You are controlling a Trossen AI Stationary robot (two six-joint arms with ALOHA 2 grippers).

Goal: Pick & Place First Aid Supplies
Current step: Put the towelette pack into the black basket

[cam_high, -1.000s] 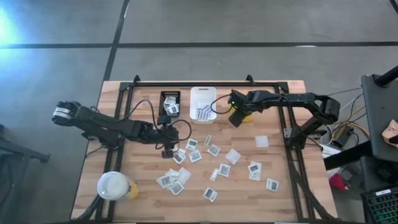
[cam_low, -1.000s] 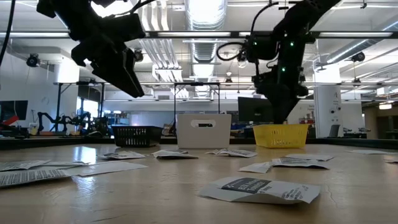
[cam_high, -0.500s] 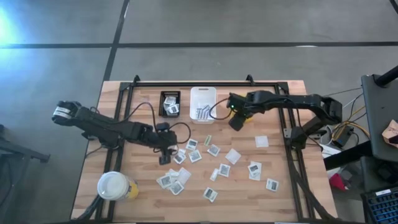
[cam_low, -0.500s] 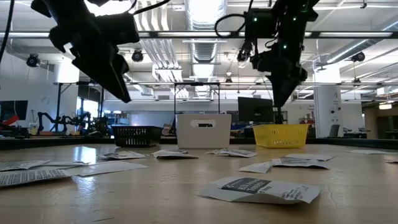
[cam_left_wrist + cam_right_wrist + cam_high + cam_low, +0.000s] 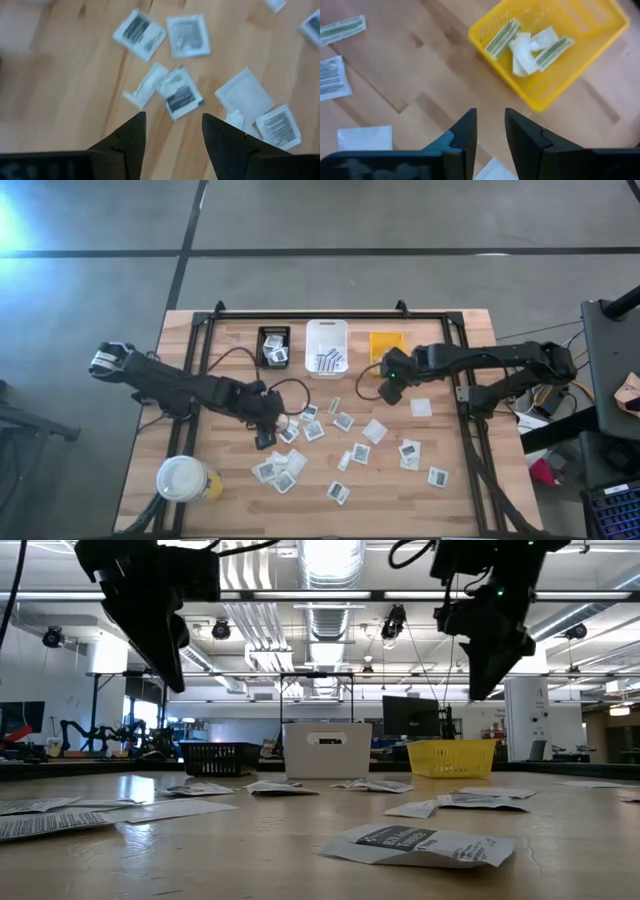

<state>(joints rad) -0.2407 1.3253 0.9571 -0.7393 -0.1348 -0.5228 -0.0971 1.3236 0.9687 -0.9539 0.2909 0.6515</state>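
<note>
My left gripper [image 5: 172, 131] hangs spread and empty over packets [image 5: 181, 95] on the bench [image 5: 452, 500], beside the black bin [image 5: 273, 346]. Right gripper [image 5: 490, 129], near that bin's yellow neighbour [image 5: 555, 45], is part-closed, empty. Overlapping packets risk a double pick.

The table [image 5: 200, 510] is pale planked wood, slightly shiny; the packets [image 5: 313, 431] look like thin white paper; the yellow bin [image 5: 580, 60] is perforated plastic.
</note>
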